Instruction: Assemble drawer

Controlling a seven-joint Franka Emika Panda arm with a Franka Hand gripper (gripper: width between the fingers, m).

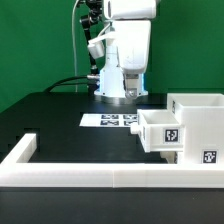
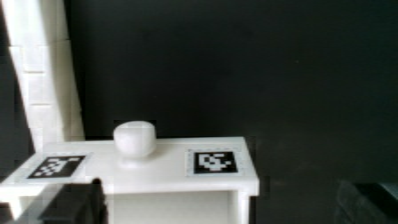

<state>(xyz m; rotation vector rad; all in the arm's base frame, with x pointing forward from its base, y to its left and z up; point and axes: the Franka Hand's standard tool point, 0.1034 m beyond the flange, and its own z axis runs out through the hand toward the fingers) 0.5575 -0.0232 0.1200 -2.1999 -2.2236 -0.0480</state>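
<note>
I see the case (image 1: 198,125) standing at the exterior view's right, against the border rail (image 1: 100,178), with one small tray (image 1: 160,130) sticking partway out of its front. In the wrist view that tray's tagged face and rounded knob (image 2: 135,140) sit just ahead of the jaws (image 2: 214,205). The jaws look spread and empty (only dark finger tips show at the frame's lower corners). My guess is the step is seating the tray. I'd push squarely on the face, low and centred, slowly, so the case doesn't skid on the counter (image 1: 60,115). The marker board (image 1: 108,120) lies behind.
</note>
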